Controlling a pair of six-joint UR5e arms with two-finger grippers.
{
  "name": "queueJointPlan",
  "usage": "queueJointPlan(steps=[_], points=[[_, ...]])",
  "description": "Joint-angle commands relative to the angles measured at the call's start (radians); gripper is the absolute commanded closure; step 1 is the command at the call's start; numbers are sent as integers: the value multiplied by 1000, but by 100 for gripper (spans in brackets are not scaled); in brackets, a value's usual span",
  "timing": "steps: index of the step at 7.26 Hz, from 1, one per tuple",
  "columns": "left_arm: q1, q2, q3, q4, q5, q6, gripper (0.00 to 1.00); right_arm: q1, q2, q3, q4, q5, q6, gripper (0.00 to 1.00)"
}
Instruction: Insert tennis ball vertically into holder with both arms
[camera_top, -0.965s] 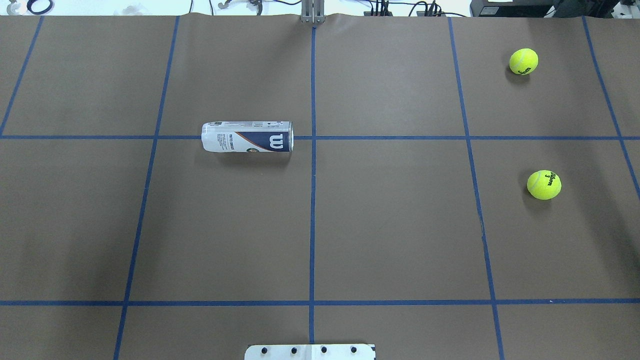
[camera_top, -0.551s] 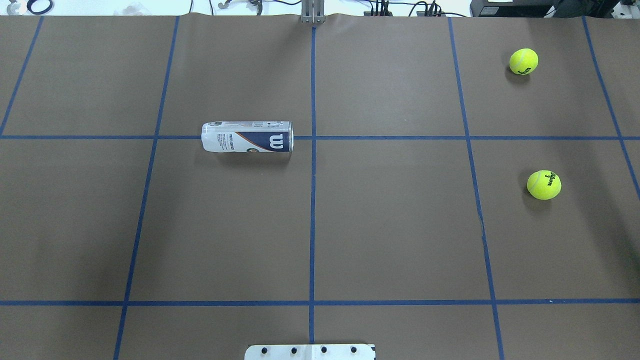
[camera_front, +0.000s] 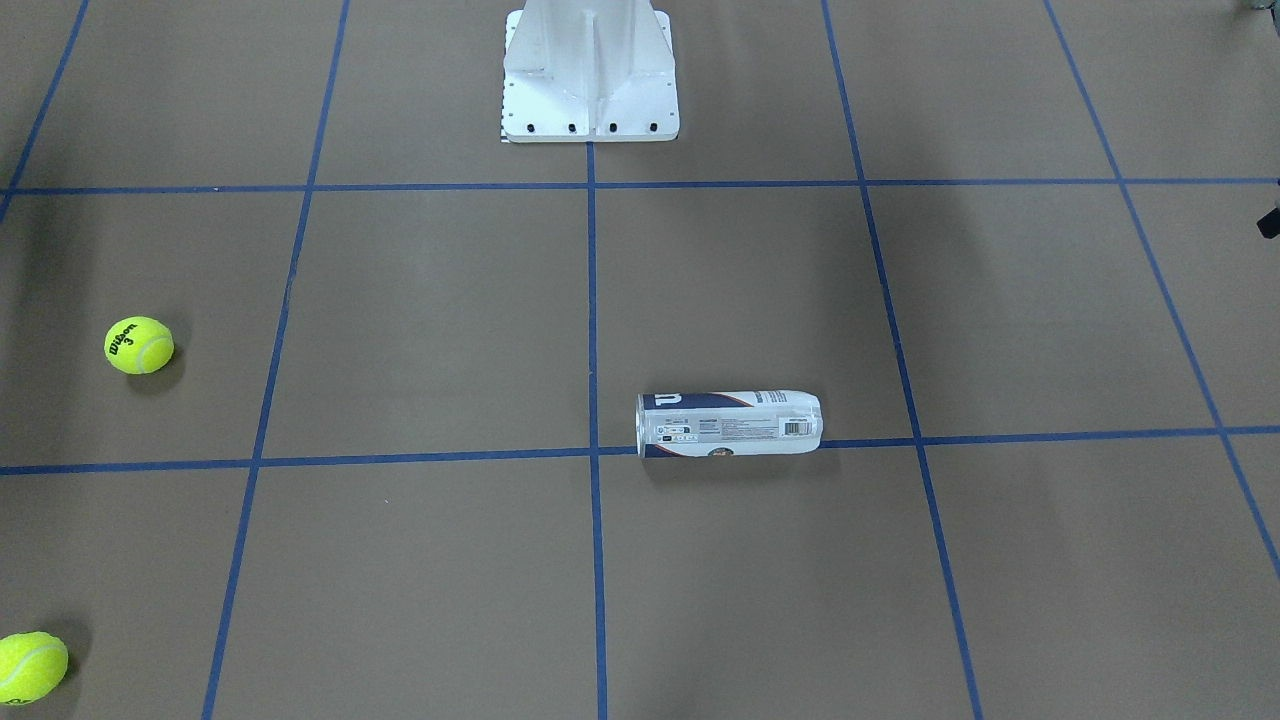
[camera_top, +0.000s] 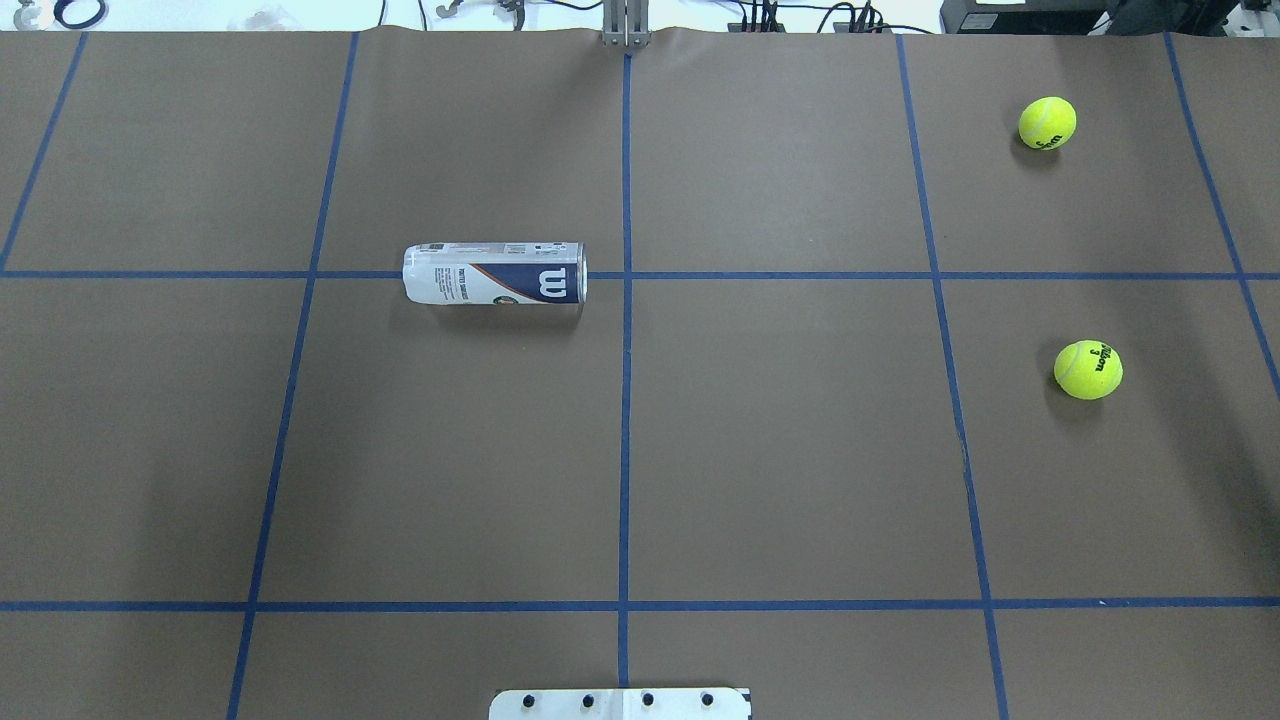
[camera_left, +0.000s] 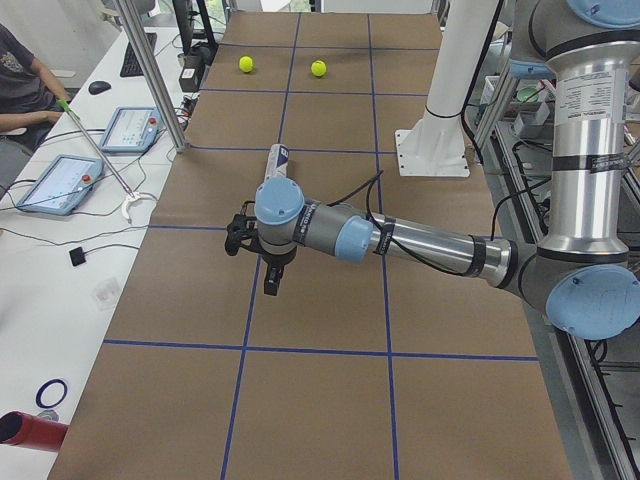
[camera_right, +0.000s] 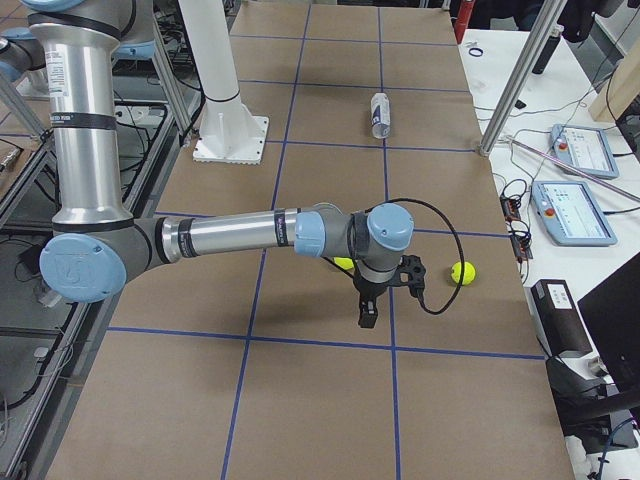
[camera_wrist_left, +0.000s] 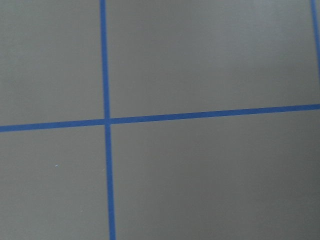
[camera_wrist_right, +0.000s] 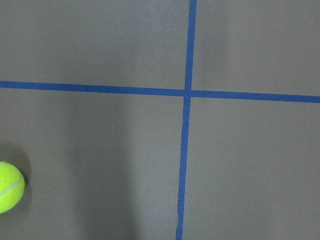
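The holder (camera_top: 494, 273) lies on its side on the table (camera_top: 780, 450), across a blue tape line (camera_top: 800, 275), ahead of the white base stand (camera_front: 590, 75) and slightly to the robot's left of it. The nearer tennis ball (camera_top: 1087, 369) and the farther tennis ball (camera_top: 1047, 122) sit well out to the stand's right. The left pincer (camera_left: 271, 282) hangs over the table out to the stand's left and the right pincer (camera_right: 366, 315) to its right, near the nearer ball; both pincers' fingers are apart.
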Motion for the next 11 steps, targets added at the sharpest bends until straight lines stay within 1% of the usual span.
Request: queueJointPlan(steps=[1, 3, 4, 5, 6, 7, 9, 10, 11], points=[[5, 56, -6, -70, -7, 1, 0, 0, 0, 2, 0, 0, 1, 1], [10, 59, 6, -188, -18, 1, 0, 0, 0, 5, 0, 0, 1, 1], [39, 58, -1, -252, -23, 1, 0, 0, 0, 5, -1, 0, 1, 1], [53, 62, 6, -312, -70, -11, 0, 0, 0, 3, -1, 0, 1, 1], [80, 35, 6, -314, -90, -11, 1, 0, -2, 5, -1, 2, 1, 1], [170, -35, 9, -306, -79, -11, 1, 0, -9, 5, -1, 2, 3, 1], [253, -114, 11, -305, -73, -14, 1, 0, -11, 3, -3, 3, 6, 1], [321, -181, 9, -305, -8, -26, 1, 0, -11, 0, -3, 3, 6, 1], [361, -230, 3, -302, 23, -54, 2, 0, -11, -1, -1, 3, 9, 1]])
